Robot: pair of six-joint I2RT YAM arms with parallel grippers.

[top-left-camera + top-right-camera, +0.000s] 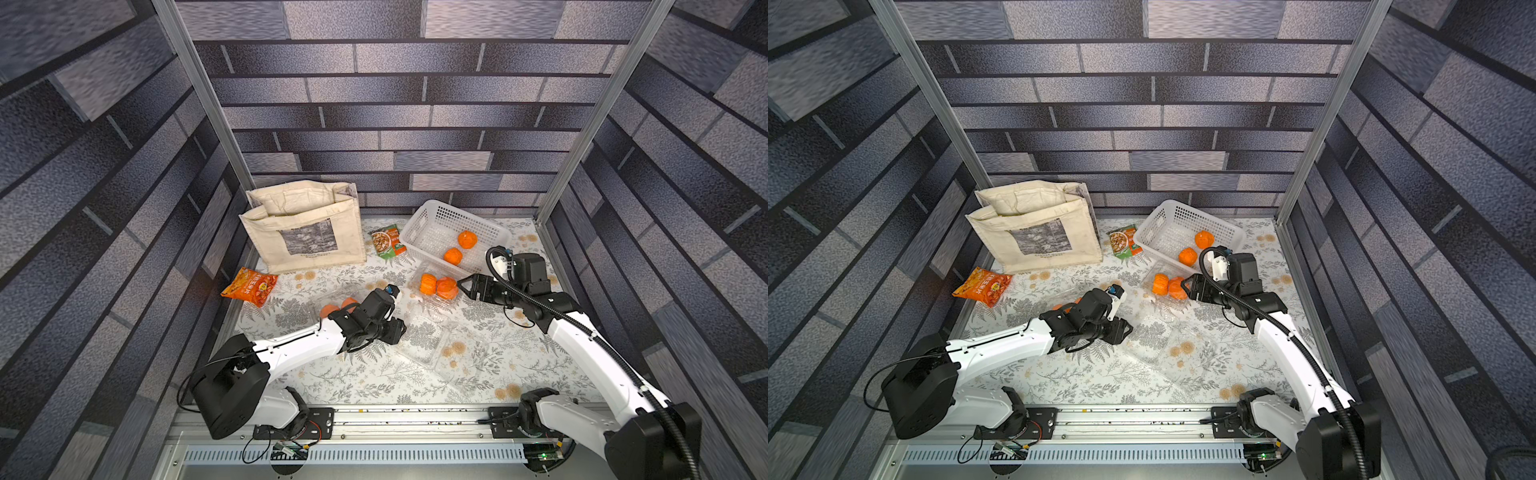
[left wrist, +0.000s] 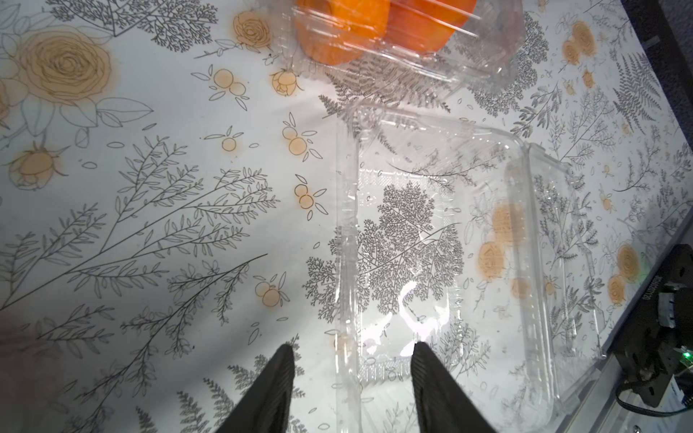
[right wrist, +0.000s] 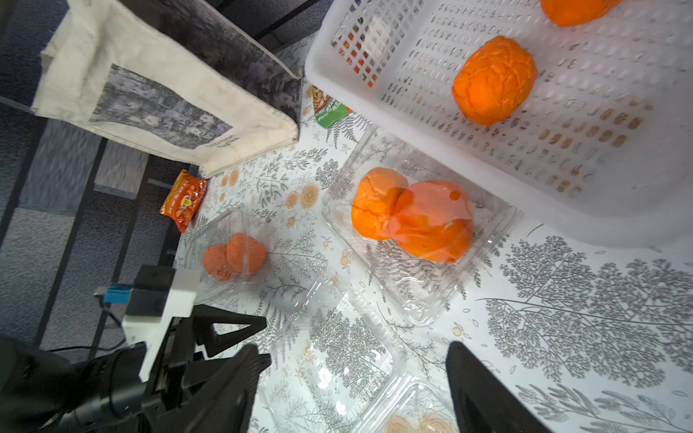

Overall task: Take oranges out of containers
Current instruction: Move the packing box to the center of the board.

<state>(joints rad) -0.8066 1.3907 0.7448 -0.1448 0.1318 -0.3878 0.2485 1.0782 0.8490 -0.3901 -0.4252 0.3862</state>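
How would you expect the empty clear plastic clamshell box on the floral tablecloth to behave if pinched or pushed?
The empty clear plastic clamshell box looks thin-walled, so it would probably flex under a pinch. Holding nothing, it is likely light and may slide across the floral tablecloth. Its glossy glare suggests a slippery hold.

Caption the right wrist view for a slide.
Open right gripper by a clear box of two oranges; white basket alongside holds two more.

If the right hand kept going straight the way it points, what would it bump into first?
Most likely the clear container holding two oranges, right in front of the open right hand. Its plastic wall probably comes before the fruit, though depth is hard to judge.
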